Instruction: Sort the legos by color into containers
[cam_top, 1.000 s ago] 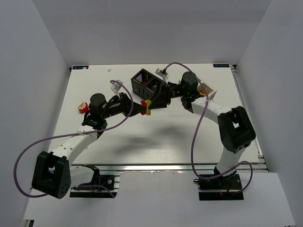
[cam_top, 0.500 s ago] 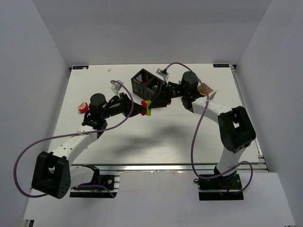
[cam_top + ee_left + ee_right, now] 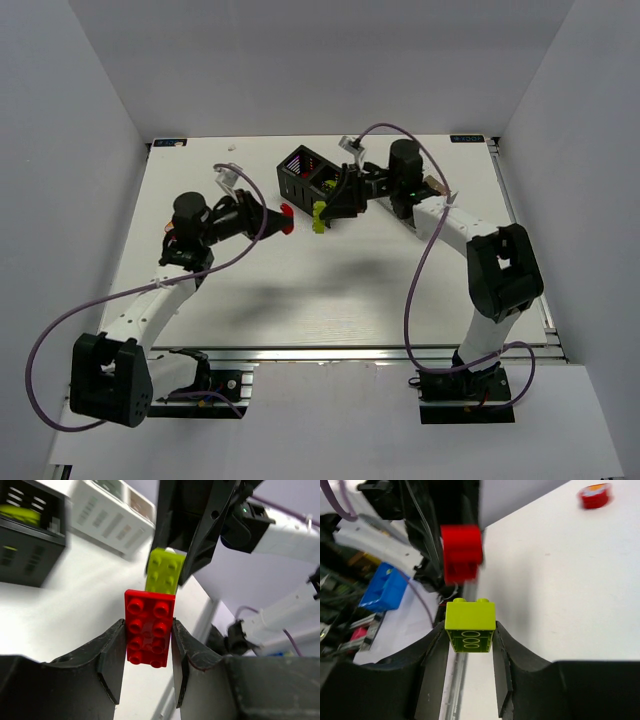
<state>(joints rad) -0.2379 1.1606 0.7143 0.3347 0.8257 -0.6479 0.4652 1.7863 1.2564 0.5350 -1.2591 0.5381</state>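
My left gripper is shut on a red brick and holds it above the table; in the left wrist view the red brick sits between the fingers. My right gripper is shut on a lime-green brick, seen in the right wrist view. The two bricks are apart with a small gap between them. The black bin stands just behind them, with lime-green bricks in it. The white bin is beside it, mostly hidden by the right arm in the top view.
A red brick with an orange top lies on the table at the far left, behind my left arm. The white table has walls on three sides. Purple cables loop from both arms.
The red and green bricks were joined between the two grippers; now they are apart. My left arm has pulled back to the left with the red brick. The right gripper keeps the green one.
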